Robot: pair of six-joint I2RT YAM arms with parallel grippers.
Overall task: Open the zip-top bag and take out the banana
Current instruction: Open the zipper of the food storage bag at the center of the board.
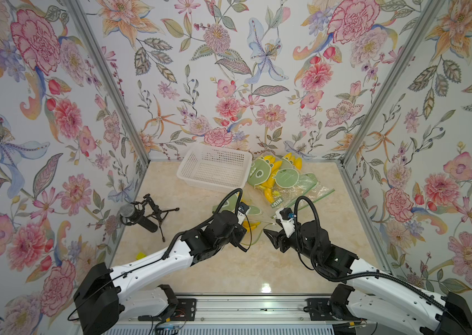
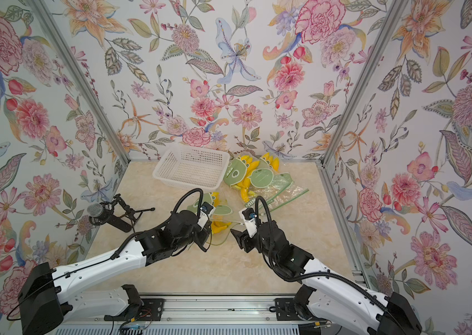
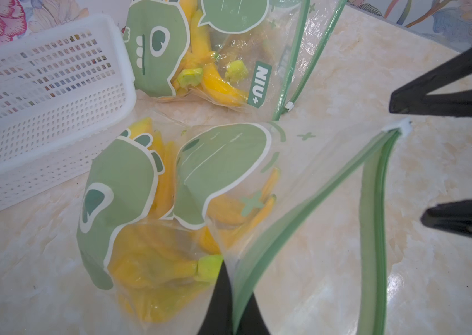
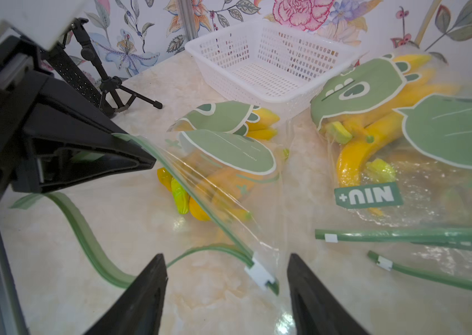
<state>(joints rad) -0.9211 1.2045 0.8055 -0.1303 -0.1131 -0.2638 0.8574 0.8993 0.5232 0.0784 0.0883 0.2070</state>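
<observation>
A pale, marble-patterned tabletop [image 1: 229, 269] fills the floor of a booth with flowered walls. At its far edge sits a white perforated basket [image 1: 203, 183]. Just to the right of the basket in both top views lies a heap of other clear bags [image 1: 287, 179], printed with green cartoon shapes and holding yellow fruit.

The zip-top bag [image 3: 223, 162] lies nearer, in the middle of the tabletop between the two arms. It is clear plastic with the same green print. Its mouth stands open: one green zip strip is lifted off the surface, and the other curls loose on the tabletop.

A black microphone [image 1: 130, 213] on a low tripod stands near the left wall, well apart from the bags.

The banana [image 3: 156, 269], a yellow bunch with a green stem end, is inside the zip-top bag. It rests low against the tabletop with the stem close to the open mouth.

The left gripper [image 3: 236, 290] is pressed together on the lifted zip strip and holds that side of the mouth up. The right gripper [image 4: 226, 256] is spread wide, with its fingers [image 4: 148, 290] on either side of the bag's near corner, touching nothing that the wrist view shows.

A small white slider [image 4: 259, 274] sits at the end of the zip, between those spread fingers and apart from both.
</observation>
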